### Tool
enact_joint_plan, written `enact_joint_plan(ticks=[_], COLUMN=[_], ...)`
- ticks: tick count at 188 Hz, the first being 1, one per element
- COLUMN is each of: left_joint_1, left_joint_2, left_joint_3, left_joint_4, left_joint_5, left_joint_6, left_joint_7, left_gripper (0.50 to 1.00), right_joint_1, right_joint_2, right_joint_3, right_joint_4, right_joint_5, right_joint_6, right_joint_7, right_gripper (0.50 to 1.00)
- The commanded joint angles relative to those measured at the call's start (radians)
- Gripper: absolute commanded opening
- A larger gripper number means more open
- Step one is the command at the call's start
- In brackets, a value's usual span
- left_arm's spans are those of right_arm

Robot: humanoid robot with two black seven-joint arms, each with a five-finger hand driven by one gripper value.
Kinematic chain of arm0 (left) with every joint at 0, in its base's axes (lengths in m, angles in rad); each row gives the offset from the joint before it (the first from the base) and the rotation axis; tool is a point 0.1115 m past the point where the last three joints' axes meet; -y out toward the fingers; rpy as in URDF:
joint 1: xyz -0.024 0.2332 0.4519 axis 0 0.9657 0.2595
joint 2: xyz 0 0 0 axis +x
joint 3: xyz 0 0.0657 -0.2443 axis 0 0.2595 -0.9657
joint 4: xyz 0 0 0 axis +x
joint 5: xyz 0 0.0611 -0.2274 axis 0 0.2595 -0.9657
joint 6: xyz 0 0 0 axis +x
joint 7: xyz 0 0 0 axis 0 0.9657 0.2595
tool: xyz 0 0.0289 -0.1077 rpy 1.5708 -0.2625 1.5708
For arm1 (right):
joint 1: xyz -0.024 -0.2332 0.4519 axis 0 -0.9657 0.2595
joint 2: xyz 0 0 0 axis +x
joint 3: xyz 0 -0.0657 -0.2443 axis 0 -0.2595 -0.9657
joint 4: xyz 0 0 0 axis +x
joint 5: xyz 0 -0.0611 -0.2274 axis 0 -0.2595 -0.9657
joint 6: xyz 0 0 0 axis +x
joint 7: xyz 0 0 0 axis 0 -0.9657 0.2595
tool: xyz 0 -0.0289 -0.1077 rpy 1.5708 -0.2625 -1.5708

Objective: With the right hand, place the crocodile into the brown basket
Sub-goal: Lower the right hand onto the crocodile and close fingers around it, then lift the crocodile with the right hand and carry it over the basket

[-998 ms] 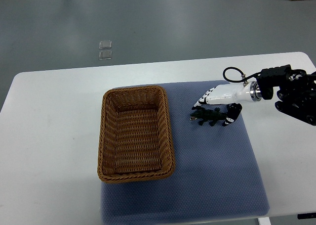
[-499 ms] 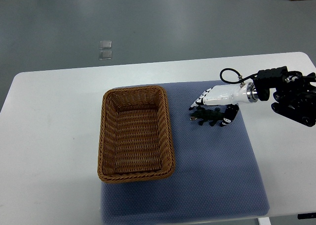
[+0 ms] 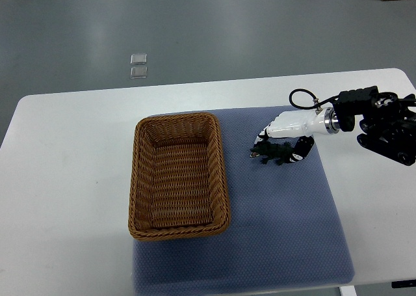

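Since half a second ago the right hand (image 3: 289,125) has drawn its fingers (image 3: 262,135) in: their black tips, which reached out further toward the basket (image 3: 221,154), now sit tucked closer to the crocodile (image 3: 274,153). The thumb (image 3: 301,149) has come up a little on the other side. The wrist and the black arm (image 3: 383,123), coming in from the right edge, have hardly shifted. The crocodile has stayed in the same place. The hand is now closed around the crocodile, the white palm arched over it, the fingers down at its basket-side end and the thumb pressed at its other end. The dark green toy shows just below the palm, between fingers and thumb. It lies low over the blue mat (image 3: 279,224), and whether it still touches the mat cannot be told. It is to the right of the brown wicker basket, near its right rim but apart from it. The basket stands on the mat's left part, on the white table (image 3: 71,179).
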Motion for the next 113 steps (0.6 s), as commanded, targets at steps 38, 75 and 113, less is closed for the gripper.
enact_joint_plan(ticks=[38, 75, 113], left_joint_1=[0.0, 0.0, 0.0], left_joint_2=[0.0, 0.0, 0.0], left_joint_3=[0.0, 0.0, 0.0], left_joint_4=[0.0, 0.0, 0.0], left_joint_5=[0.0, 0.0, 0.0], left_joint_6=[0.0, 0.0, 0.0], left_joint_7=[0.0, 0.0, 0.0], left_gripper=[1.0, 1.0, 1.0], right_joint_1=[0.006, 0.02, 0.039], right_joint_2=[0.0, -0.002, -0.005], right_joint_3=[0.004, 0.008, 0.013], right_joint_4=[0.001, 0.001, 0.001], right_joint_5=[0.002, 0.005, 0.012], right_joint_6=[-0.013, -0.033, -0.033], right_joint_7=[0.0, 0.0, 0.0], right_gripper=[0.69, 0.686, 0.674])
